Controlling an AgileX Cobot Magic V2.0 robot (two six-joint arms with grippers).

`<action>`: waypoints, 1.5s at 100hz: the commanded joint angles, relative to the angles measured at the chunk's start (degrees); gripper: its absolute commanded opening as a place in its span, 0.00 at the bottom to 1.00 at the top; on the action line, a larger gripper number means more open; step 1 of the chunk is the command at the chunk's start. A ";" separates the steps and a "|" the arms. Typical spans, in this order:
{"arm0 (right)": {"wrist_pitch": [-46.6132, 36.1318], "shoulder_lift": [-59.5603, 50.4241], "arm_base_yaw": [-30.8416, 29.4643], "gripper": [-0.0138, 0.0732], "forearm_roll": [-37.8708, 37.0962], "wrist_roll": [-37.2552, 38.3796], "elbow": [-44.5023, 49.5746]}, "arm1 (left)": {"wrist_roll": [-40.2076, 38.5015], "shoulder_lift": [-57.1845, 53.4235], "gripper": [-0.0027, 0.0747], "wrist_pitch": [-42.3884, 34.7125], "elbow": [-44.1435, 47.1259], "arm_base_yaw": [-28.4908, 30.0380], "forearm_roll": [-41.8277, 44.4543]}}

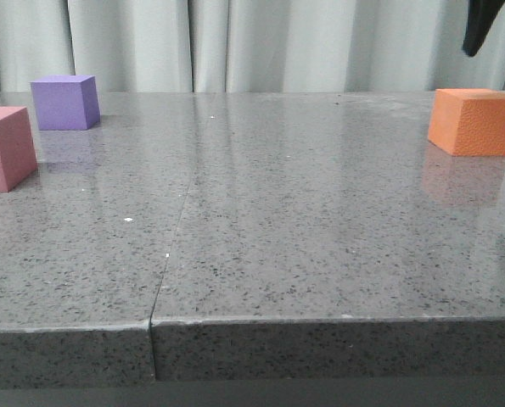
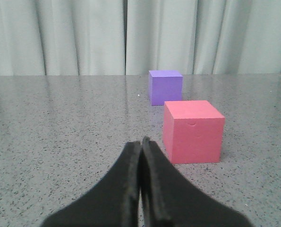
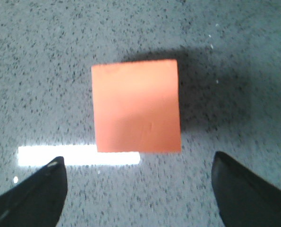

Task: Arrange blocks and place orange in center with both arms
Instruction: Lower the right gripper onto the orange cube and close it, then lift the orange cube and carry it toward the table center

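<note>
Front view: the orange cube [image 1: 474, 121] sat at the table's [image 1: 260, 220] far right, pink cube [image 1: 6, 148] and purple cube [image 1: 64, 102] at far left, open stone between. Right gripper [image 3: 138, 189] hung spread above the orange cube, square to its faces; left gripper [image 2: 141, 189] was closed, empty.

Grey speckled stone table [image 1: 260, 220] with purple cube [image 1: 64, 102], pink cube [image 1: 4, 147], orange cube [image 1: 474, 121]

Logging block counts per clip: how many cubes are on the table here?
3: purple cube far left, pink cube at the left edge nearer the camera, orange cube far right. None appears hidden.
</note>
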 commanded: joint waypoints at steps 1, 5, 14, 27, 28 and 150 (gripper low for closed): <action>1.44 0.47 0.26 0.86 0.97 -0.84 -5.14 | -0.02 -1.75 0.01 -4.71 2.25 0.03 -0.55; 1.65 1.76 0.32 0.86 1.11 -0.84 -6.33 | -0.02 -1.75 0.01 -4.71 2.25 0.03 -0.55; 1.67 3.77 0.32 0.86 1.53 -0.84 -7.88 | -0.02 -1.75 0.01 -4.71 2.25 0.03 -0.55; 1.53 6.21 0.53 0.86 1.82 -0.84 -8.99 | -0.02 -1.75 0.01 -4.71 2.25 0.03 -0.55; 1.52 6.34 0.53 0.86 1.82 -0.84 -8.99 | -0.02 -1.75 0.01 -4.71 2.25 0.03 -0.55; 6.28 9.84 13.19 0.57 6.14 3.01 -20.28 | -0.02 -1.75 0.01 -4.71 2.25 0.03 -0.55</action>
